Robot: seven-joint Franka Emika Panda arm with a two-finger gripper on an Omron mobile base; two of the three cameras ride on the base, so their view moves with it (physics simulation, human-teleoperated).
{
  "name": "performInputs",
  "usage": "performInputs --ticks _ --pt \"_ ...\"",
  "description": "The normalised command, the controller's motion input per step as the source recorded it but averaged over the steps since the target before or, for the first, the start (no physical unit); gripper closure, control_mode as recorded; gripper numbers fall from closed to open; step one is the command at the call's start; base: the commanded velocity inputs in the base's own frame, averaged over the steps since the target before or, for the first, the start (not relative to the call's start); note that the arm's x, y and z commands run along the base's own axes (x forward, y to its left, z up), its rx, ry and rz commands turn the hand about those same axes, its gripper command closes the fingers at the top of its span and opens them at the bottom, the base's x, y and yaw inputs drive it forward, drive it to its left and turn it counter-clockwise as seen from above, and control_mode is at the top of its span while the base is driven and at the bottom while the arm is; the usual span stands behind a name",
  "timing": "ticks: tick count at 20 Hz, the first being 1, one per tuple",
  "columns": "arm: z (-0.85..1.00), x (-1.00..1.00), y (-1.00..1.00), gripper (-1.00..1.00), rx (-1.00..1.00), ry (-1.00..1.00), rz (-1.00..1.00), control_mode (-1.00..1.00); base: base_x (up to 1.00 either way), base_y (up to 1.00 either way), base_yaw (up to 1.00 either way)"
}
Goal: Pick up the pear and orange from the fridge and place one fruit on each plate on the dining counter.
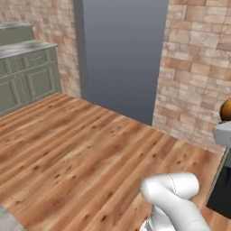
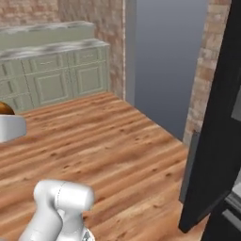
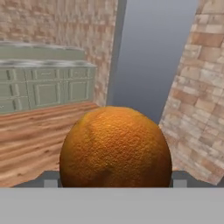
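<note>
One wood-plank floor (image 1: 81, 153) stretched far beyond the jaws, ending at a brick wall (image 3: 205, 96) and pale green cabinets (image 2: 56, 77). To the jaws' right stood the fridge (image 2: 212, 141), its black door open. The orange (image 3: 115, 148) sat between the gripper's (image 3: 115, 181) fingers, which stood wide and clamped on it.

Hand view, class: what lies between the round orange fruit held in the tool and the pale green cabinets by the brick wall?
Only bare wooden floor lies between the round orange fruit and the pale green cabinets, seen in the hand view.
</note>
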Motion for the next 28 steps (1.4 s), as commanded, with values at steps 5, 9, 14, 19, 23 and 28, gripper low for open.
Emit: performInputs --ticks 5,9,14,19,23,28 --pt "0.00 0.00 0.00 1.00 0.00 0.00 0.00 1.00 1.00 -0.05 0.48" --pt "0.00 0.00 0.00 1.00 0.00 0.00 0.00 1.00 1.00 -0.14 0.44" --pt "0.00 0.00 0.00 1.00 0.00 0.00 0.00 1.00 1.00 -0.01 0.47" --pt "0.00 0.00 0.00 1.00 0.00 0.00 0.00 1.00 0.99 0.00 0.59" --pt "0.00 0.00 0.00 1.00 0.00 0.00 0.00 1.00 1.00 0.00 0.59" --pt "0.00 0.00 0.00 1.00 0.00 0.00 0.00 1.00 0.99 0.00 0.57"
